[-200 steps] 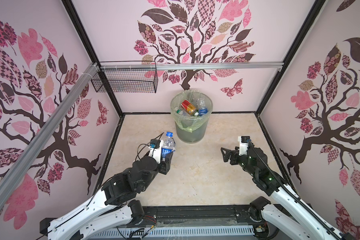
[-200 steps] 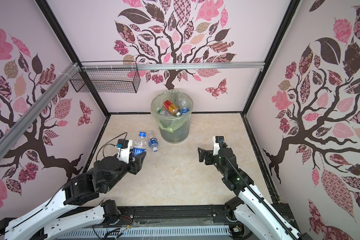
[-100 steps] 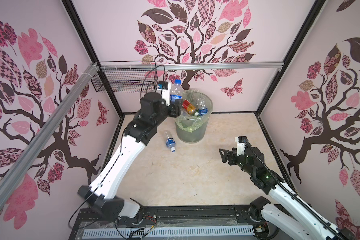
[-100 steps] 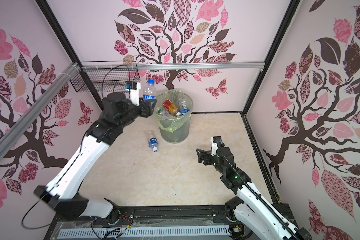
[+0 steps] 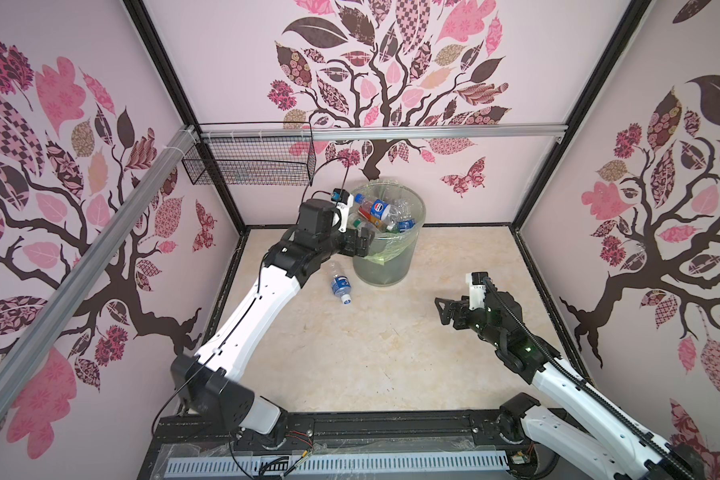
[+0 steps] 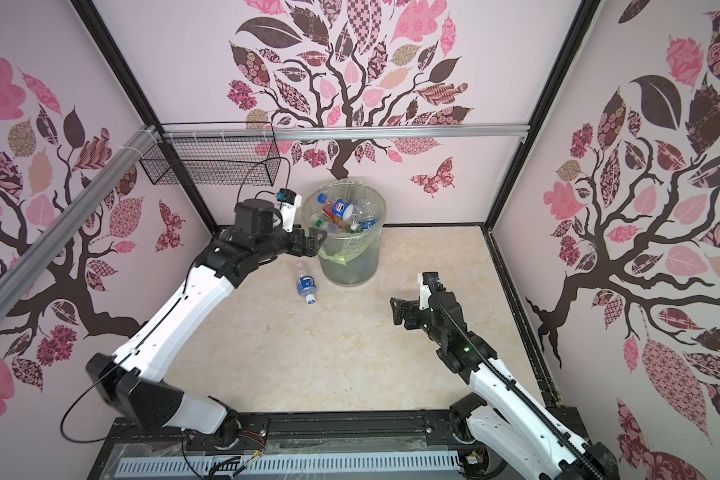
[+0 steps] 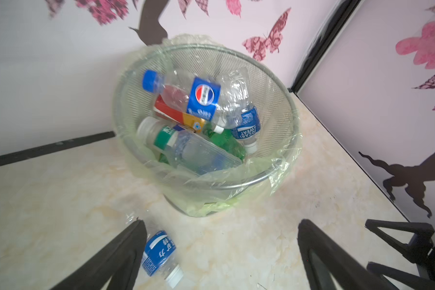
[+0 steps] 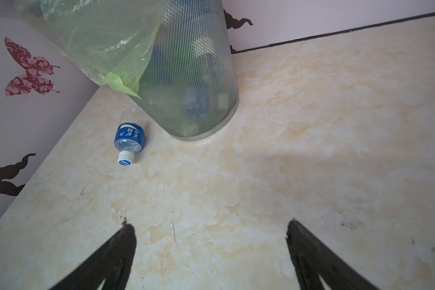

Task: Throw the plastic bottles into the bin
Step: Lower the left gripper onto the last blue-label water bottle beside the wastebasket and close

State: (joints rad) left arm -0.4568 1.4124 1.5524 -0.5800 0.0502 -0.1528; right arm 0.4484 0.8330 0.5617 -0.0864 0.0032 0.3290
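Both jaw pairs spread empty: left gripper (image 5: 360, 245) stretched up at bin (image 5: 385, 268) rim, right gripper (image 5: 443, 311) held low over table (image 5: 371, 353); bottles (image 8: 196, 100) behind mesh blur.

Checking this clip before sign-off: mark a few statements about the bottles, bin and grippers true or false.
1. One blue-labelled bottle lies on the table beside the bin. True.
2. The left gripper holds a bottle. False: its jaws stand open and empty near the bin's rim.
3. The bin is empty. False: several bottles lie in it, a Pepsi bottle on top.
4. The right gripper is open, holding nothing. True.
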